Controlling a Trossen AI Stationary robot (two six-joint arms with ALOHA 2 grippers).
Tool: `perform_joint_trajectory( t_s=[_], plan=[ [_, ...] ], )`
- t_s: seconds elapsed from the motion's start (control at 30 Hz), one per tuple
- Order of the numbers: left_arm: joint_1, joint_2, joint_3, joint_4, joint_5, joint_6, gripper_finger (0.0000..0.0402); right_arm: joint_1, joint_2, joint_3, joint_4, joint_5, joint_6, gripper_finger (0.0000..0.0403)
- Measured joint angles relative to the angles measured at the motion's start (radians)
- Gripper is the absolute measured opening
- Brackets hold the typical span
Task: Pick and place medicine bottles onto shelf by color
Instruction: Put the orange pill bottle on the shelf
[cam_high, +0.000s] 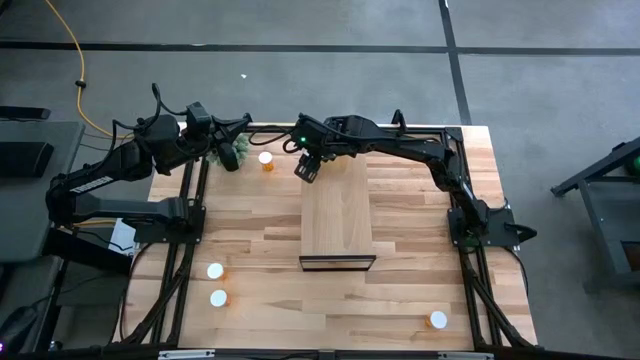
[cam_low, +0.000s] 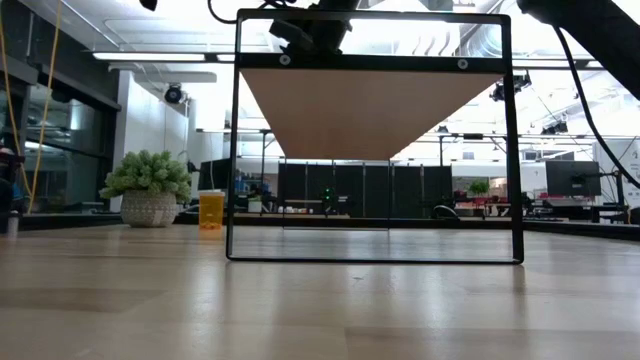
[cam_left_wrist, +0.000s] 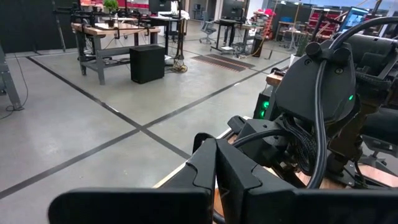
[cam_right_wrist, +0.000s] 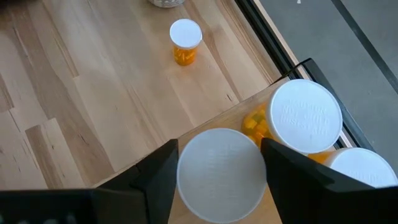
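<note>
The pale wood shelf (cam_high: 338, 215) stands mid-table, its dark end edge toward the near side. My right gripper (cam_high: 307, 168) is over the shelf's far left corner, part open around an orange medicine bottle with a white cap (cam_right_wrist: 221, 174). Two more bottles (cam_right_wrist: 305, 115) (cam_right_wrist: 364, 168) stand on the shelf beside it. One bottle (cam_high: 266, 160) stands on the table left of the shelf, two (cam_high: 215, 271) (cam_high: 218, 297) stand near the left front, and one (cam_high: 437, 320) near the right front. My left gripper (cam_high: 235, 152) is shut and empty by the plant. My right gripper has the bottle between its two open fingers (cam_right_wrist: 163, 167), one on each side at the level of the white cap's rim (cam_right_wrist: 186, 186). The fingers come from above, pointing down. The bottle stands upright; the cap hides its body and whether its base is on the shelf.
A green plant in a white pot (cam_low: 148, 185) stands at the far left of the table, beside my left gripper. Dark frame rails (cam_high: 190, 230) run along the table's left and right sides. Bare tabletop lies on both sides of the shelf.
</note>
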Motion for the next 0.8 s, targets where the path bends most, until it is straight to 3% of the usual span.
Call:
perform_joint_trajectory(
  t_s=[0.27,0.57,0.8],
  plan=[
    [0.000,0.000,0.000,0.000,0.000,0.000,0.0000,0.000,0.000,0.000,0.000,0.000,0.000,0.0256],
    [0.000,0.000,0.000,0.000,0.000,0.000,0.0000,0.000,-0.024,0.001,-0.025,-0.009,-0.058,0.0262],
    [0.000,0.000,0.000,0.000,0.000,0.000,0.0000,0.000,-0.116,0.003,-0.186,-0.213,-0.173,0.0262]
  ],
)
